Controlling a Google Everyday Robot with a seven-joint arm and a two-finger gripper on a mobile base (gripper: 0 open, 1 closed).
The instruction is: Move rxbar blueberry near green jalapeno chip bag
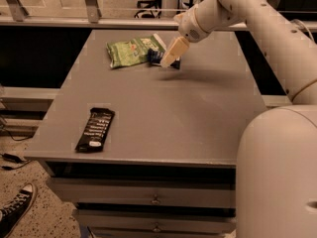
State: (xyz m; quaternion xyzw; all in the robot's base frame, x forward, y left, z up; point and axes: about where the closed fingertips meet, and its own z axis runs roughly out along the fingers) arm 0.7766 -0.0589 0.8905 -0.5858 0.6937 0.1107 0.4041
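The pincer (169, 59) hangs low over the far part of the desk (163, 113); whether it grips anything I cannot tell. Just to its left lies the blue bar (154, 57), right against the green chip bag (130, 51).

Premises: an office or robotics lab workspace. Reference item: a grey table (163, 108) with shallow metal drawers (156, 200) under its top. Beyond its far edge runs a metal rail (89, 21), and behind that the wheeled base of an office chair (148, 6). Left of the table, a speckled hard floor (49, 207) carries loose cables (10, 157) and a bystander's sneaker (15, 214). The robot's gripper (168, 58) hangs over the table's far part.
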